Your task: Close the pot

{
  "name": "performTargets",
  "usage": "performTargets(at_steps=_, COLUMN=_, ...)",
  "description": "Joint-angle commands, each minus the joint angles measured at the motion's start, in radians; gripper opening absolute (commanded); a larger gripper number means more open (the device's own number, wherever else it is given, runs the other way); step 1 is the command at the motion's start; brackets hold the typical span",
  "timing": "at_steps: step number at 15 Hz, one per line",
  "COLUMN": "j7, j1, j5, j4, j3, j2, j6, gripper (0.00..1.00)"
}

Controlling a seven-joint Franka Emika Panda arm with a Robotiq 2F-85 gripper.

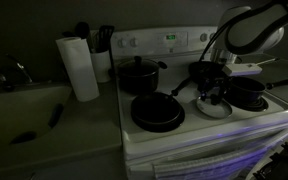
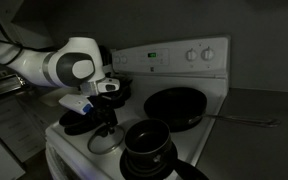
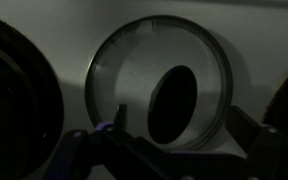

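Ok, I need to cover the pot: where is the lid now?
In an exterior view the lid sits front right on the stove, between the frying pan and the pot, right below the gripper.

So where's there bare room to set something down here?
Bare: the counter in front of the paper towel roll, beside the stove. Crowded: the stove's top, where the frying pan, tall pot, glass lid and saucepan sit close together.
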Motion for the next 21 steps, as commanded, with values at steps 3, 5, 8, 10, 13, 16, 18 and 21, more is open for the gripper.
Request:
performTargets(at_steps=3, j7=0.035, j1=0.006, j5=0.014, j4=0.041, j3=0.011, j2=0.028, j6=-0.117, gripper=1.00)
performTargets(at_steps=5, j7=0.087, j1=0.006, j5=-0.008, j4=0.039, j3=0.013, j2=0.024, j6=-0.133, gripper=1.00)
performTargets(at_steps=8, j7=0.204, j1=0.006, j5=-0.068, j4=0.031, j3=0.015, j2=0.019, j6=-0.129, gripper=1.00)
performTargets(at_steps=10, j7=0.281, j1=0.007, j5=-0.114, j4=0.024, j3=0.017, j2=0.013, j6=-0.120, gripper=1.00)
performTargets(at_steps=13, j7=0.309, j1=0.009, j5=-0.114, j4=0.017, j3=0.019, j2=0.012, j6=-0.096, gripper=1.00)
performTargets(at_steps=16, j7=0.335, j1=0.010, j5=-0.093, j4=0.015, j3=0.021, j2=0.015, j6=-0.078, gripper=1.00)
performTargets(at_steps=18, j7=0.359, j1=0.010, j5=-0.099, j4=0.016, j3=0.022, j2=0.016, j6=-0.084, gripper=0.88)
performTargets(at_steps=21, j7=0.386, j1=0.010, j5=-0.098, j4=0.012, j3=0.023, j2=0.015, j6=-0.080, gripper=0.60)
